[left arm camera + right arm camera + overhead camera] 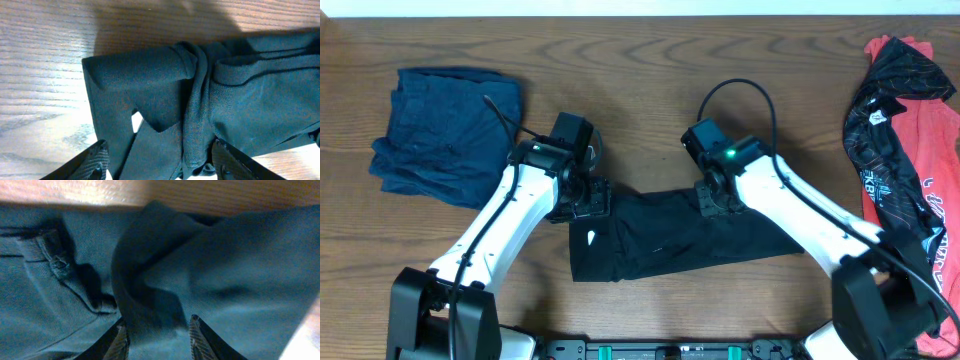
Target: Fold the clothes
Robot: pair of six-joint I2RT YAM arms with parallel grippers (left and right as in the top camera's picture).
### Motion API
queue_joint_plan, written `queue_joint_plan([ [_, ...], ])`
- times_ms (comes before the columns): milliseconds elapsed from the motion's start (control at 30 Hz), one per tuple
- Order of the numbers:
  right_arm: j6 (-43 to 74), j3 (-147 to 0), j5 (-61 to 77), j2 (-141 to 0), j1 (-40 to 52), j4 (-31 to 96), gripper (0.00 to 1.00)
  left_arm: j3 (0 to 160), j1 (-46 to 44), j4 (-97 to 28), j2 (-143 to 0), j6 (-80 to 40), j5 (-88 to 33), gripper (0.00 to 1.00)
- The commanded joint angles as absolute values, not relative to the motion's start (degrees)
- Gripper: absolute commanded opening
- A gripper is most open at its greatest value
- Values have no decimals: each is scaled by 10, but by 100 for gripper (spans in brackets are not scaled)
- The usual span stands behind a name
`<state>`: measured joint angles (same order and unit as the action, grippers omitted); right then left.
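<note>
**Fingers.** The left fingers (97, 161) are spread wide and set low over the shorts (670, 240), with cloth lying between them but not pinched. The right fingers (201, 339) are narrow. A raised ridge of cloth stands between them, but they are judged to be opening, not closed on it.

**Shorts.** The shorts lie at the front middle of the worktop (650, 90), spread sideways between the two arms. The left end is rumpled and partly doubled over. A belt loop (56, 262) is seen just beside the right fingers, so the waistband is judged to lie there.

**Handling.** The cloth is judged to be light, soft and limp. It will sag and crease wherever it is lifted, and it will not hold a fold unless pressed flat. Little slip is expected on the wooden surface. Hold is best taken at the thicker seams, meaning the waistband and the hems, one corner to each arm, so that the edges stay in line.

**Further off.** A navy garment (440, 135) lies folded at the far left. A red and black pile (915, 150) lies unfolded at the far right, well apart from the shorts.
</note>
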<state>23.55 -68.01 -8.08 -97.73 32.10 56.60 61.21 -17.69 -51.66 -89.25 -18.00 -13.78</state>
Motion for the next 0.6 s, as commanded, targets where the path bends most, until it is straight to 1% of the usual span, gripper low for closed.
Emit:
queue_joint_plan([
  [0,263,-678,-109,-933,329,579,38,612,-177,-519,-891,-177,-139,68],
  [233,263,-664,-90,-930,350,615,40,612,-177,-518,-891,-177,-139,68],
  [367,264,-626,-52,-930,369,579,39,612,-177,-518,-891,-177,-139,68],
  [567,303,-545,-51,-930,398,502,38,612,-177,-517,-891,-177,-139,68],
])
